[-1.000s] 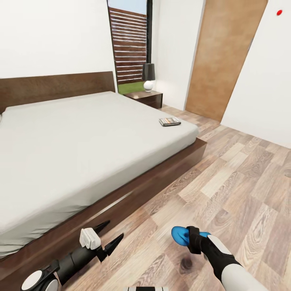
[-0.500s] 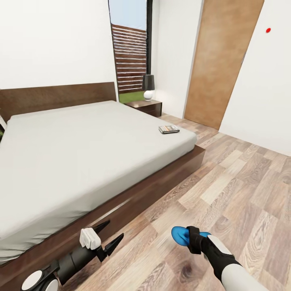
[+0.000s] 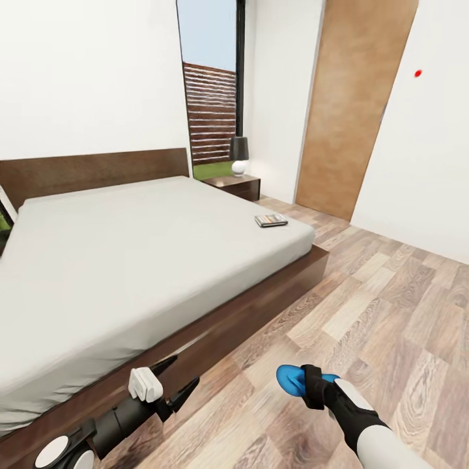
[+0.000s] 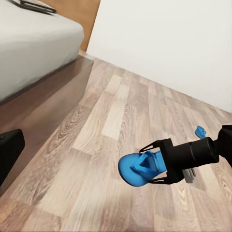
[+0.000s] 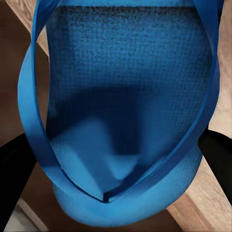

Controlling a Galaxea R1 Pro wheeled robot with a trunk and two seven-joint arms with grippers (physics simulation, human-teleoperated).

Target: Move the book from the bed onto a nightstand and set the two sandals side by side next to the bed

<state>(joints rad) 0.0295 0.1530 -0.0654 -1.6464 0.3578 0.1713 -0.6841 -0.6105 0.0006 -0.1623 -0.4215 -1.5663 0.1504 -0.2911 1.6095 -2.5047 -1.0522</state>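
right gripper [image 3: 306,385] fingers clamped on blue sandal [image 3: 290,380], toe jutting past them | left gripper [image 3: 174,381] fingers spread wide, empty | book [image 3: 271,220] on bed [image 3: 130,260] corner

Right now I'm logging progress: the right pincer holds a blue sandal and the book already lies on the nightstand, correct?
Not quite. The right pincer does hold a blue sandal, but the head view shows the book lying on the bed, not the nightstand.
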